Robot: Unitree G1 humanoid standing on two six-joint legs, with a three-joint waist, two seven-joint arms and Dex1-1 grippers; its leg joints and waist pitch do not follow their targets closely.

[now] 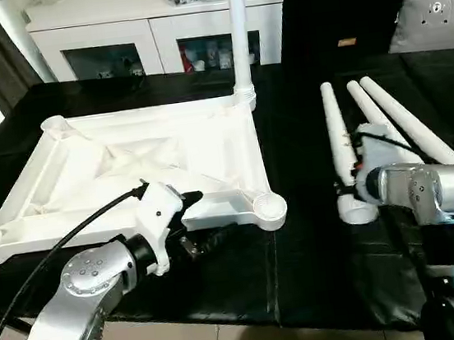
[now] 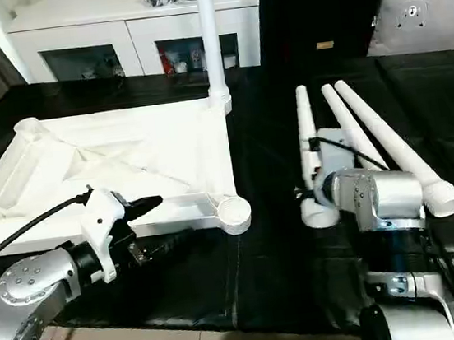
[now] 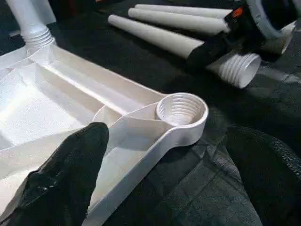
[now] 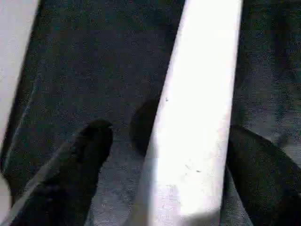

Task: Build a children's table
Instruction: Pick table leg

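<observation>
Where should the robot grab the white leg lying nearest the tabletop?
Probably on the smooth tube of the leftmost loose leg, a little up from its ribbed end, coming from above. It lies flat on the black cloth, so fingers fit on either side. The right gripper already straddles a leg this way.

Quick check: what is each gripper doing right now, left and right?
Left gripper: open, holding nothing, at the tabletop near rim.
Right gripper: fingers open either side of a lying table leg, not clamped.

White cabinet [image 1: 156,29], grey cushion [image 1: 432,14]
</observation>
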